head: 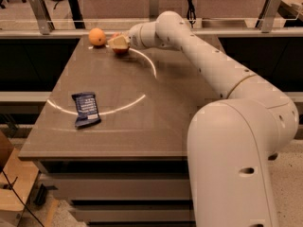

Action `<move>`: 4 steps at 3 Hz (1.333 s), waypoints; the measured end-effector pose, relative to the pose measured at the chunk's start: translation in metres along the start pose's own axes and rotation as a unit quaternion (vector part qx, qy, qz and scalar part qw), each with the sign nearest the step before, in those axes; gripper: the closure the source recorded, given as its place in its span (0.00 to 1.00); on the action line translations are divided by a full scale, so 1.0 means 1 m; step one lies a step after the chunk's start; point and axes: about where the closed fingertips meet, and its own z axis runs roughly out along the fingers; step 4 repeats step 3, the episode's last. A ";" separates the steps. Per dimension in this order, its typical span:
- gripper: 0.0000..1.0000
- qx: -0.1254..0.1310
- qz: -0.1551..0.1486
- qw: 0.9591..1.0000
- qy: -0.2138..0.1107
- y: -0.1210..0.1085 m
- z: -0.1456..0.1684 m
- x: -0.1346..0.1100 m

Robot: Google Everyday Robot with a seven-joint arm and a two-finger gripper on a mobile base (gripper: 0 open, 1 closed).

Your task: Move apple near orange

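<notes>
— Where is your gripper?
— My gripper (118, 42) is at the far edge of the table (142, 136), left of centre. My arm (213, 70) stretches out to it from the near right.
— Is it holding anything?
— No, it is opening around the red apple (120, 50). Red skin shows above and below the pale jaw that faces the camera.
— And the orange?
— The orange (97, 37) sits just left of the apple, near it but apart, by the far left corner.
— Is the apple down on the table?
— It is low over the surface, but I cannot tell whether it touches.
— Anything else there?
— A blue snack packet (86, 109) lies flat toward the near left, well apart from both fruits.
</notes>
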 end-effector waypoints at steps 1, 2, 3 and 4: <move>0.12 0.004 0.006 1.000 0.000 -0.003 -0.001 0.004; 0.00 0.003 0.009 1.000 -0.007 -0.003 -0.003 0.003; 0.00 0.003 0.009 1.000 -0.007 -0.003 -0.003 0.003; 0.00 0.003 0.009 1.000 -0.007 -0.003 -0.003 0.003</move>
